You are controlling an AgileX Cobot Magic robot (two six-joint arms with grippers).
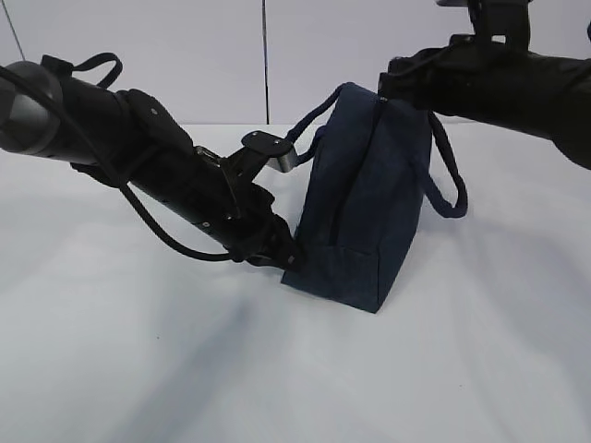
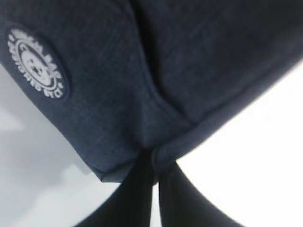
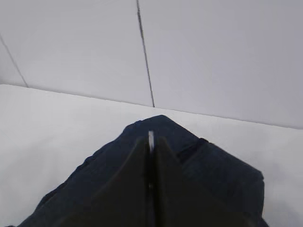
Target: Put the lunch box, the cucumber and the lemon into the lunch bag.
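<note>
The dark navy lunch bag (image 1: 369, 212) stands on the white table, leaning a little to the right. My left gripper (image 1: 288, 254) is shut on the bag's lower left edge; in the left wrist view its jaws (image 2: 154, 158) pinch a fold of the fabric (image 2: 189, 56), with the white round logo (image 2: 35, 64) to the left. My right gripper (image 1: 388, 88) is at the bag's top; in the right wrist view it (image 3: 150, 142) is shut on a thin silver zipper pull (image 3: 151, 138) over the bag (image 3: 218, 175). The lunch box, cucumber and lemon are out of view.
One loop handle (image 1: 450, 189) hangs off the bag's right side, the other (image 1: 314, 125) arches behind my left wrist. The white table (image 1: 185, 369) runs back to a pale wall with a dark vertical seam (image 1: 265, 55).
</note>
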